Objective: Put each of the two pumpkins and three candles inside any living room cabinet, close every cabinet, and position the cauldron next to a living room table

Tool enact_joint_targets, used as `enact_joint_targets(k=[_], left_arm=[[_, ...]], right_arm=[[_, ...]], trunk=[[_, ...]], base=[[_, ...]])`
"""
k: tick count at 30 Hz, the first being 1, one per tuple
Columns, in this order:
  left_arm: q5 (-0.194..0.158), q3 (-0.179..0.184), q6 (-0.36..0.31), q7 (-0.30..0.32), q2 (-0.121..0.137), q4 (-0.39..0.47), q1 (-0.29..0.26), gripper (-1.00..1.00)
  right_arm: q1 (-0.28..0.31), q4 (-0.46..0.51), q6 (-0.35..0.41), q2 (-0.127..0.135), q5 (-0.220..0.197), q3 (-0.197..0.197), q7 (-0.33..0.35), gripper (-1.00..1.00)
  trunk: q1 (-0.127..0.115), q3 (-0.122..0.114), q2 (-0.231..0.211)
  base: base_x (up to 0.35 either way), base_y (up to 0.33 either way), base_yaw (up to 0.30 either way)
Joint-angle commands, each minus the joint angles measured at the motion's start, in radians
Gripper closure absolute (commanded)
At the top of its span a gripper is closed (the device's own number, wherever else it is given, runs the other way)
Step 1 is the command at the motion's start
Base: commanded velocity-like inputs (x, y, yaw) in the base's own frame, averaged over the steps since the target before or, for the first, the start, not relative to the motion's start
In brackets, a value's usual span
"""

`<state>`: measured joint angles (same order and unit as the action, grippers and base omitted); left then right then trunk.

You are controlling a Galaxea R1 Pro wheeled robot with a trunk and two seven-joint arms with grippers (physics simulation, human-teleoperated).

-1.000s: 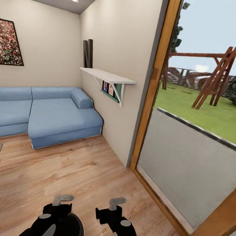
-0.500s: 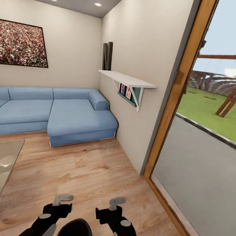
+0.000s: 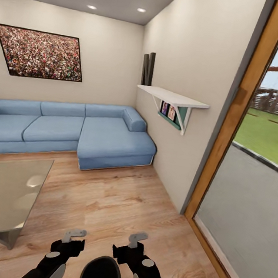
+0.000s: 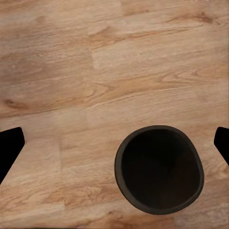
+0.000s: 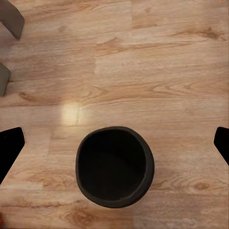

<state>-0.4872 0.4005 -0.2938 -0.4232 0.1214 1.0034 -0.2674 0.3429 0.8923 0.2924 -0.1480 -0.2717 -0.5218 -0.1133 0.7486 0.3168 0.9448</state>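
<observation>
The black cauldron (image 3: 101, 274) stands on the wood floor just in front of me, between my two arms. Its wide mouth faces up in the left wrist view (image 4: 159, 174) and the right wrist view (image 5: 115, 166). My left gripper (image 3: 73, 236) and right gripper (image 3: 136, 240) hover above the floor on either side of it, both open and empty, with fingertips (image 4: 9, 145) (image 5: 9, 145) far apart. The grey glossy table (image 3: 5, 191) sits to the left, a short way from the cauldron. The pumpkins, candles and cabinet are out of view.
A blue corner sofa (image 3: 69, 132) lines the far wall under a large picture (image 3: 40, 53). A white wall shelf (image 3: 173, 97) juts out on the right, before a wood-framed glass door (image 3: 246, 126). Bare floor lies ahead. The table's legs (image 5: 12, 16) show near the cauldron.
The camera has turned left, so sofa, shelf and door slid right and more of the table came in. The cauldron shifted from under the left arm to between the arms. Grippers stay open.
</observation>
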Motion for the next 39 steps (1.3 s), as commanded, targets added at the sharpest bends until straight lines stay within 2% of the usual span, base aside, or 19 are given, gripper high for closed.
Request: enact_joint_targets(k=[1,8,23,39], left_arm=[[-0.008,0.005,-0.002,-0.009,0.001,0.001,-0.002,-1.00],[-0.008,0.005,-0.002,-0.009,0.001,0.001,-0.001,-1.00],[-0.010,0.004,-0.002,-0.009,0.001,-0.005,-0.001,-1.00],[-0.010,0.004,-0.002,-0.009,0.001,-0.006,-0.002,-1.00]], right_arm=[[0.001,0.002,0.004,0.001,-0.011,-0.004,-0.009,-1.00],[0.001,0.002,0.004,0.001,-0.011,-0.003,-0.009,-1.00],[0.001,0.003,0.004,0.001,-0.018,-0.002,-0.006,-1.00],[0.001,0.003,0.007,-0.001,-0.024,-0.003,-0.009,-1.00]], trunk=[[0.000,0.001,0.001],[0.000,0.001,0.001],[0.000,0.001,0.001],[0.000,0.015,0.001]], base=[[0.082,0.000,0.290],[0.191,-0.023,0.242],[0.061,-0.006,0.027],[0.091,-0.073,0.133]])
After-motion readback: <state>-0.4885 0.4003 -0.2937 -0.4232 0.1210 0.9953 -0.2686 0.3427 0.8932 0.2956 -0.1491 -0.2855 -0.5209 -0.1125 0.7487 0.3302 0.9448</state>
